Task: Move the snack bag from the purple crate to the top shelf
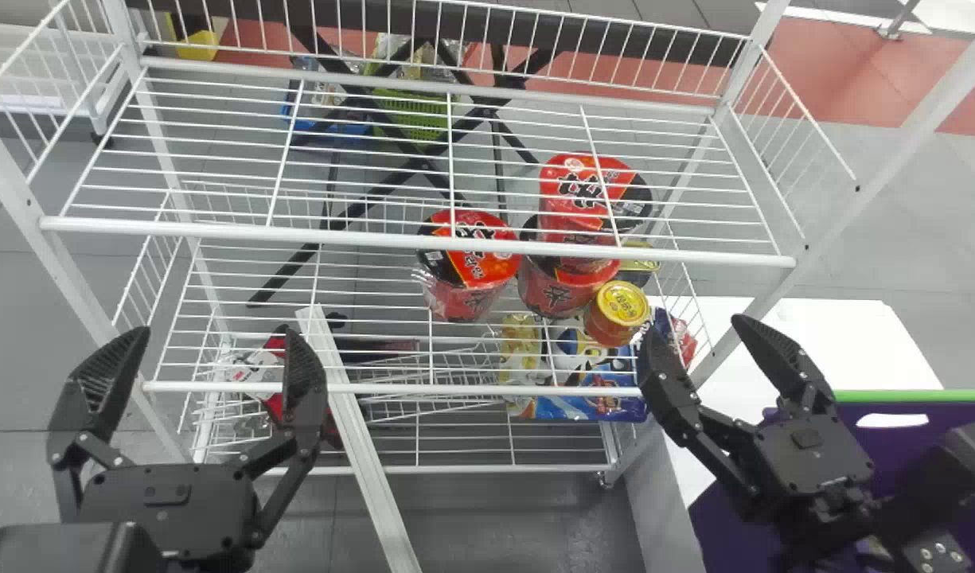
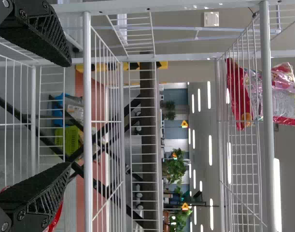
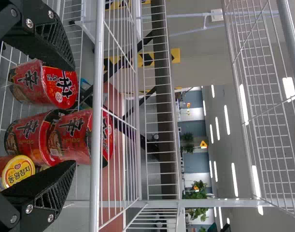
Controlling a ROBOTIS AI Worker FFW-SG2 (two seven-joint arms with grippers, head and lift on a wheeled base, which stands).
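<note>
Head view puts the right gripper [image 1: 698,333] beside the purple crate [image 1: 893,446], black fingers spread and empty; the left gripper [image 1: 218,336] is parked at the rack's left front, also spread with nothing between its fingers. A scrap of packaging [image 1: 871,547] shows in the crate beside the right arm, probably the snack bag to fetch, so I judge the pick-up is the step in hand. Best to back off the rack, come down over the crate and pinch a gathered fold gently, since a puffed bag could slip or burst. Then lift it over the crate's rim and bring it in above the front rail of the top shelf [image 2: 269,169], letting go only once it is well inside.

Which way that packaging points, and its long axis, I cannot tell from so small a piece. Another red and pink bag [image 2: 282,96] is already up at the top shelf, and may be the wanted one instead; it looks propped up rather than flat, its long axis seemingly near upright, though the crumpling leaves that unsure.
</note>
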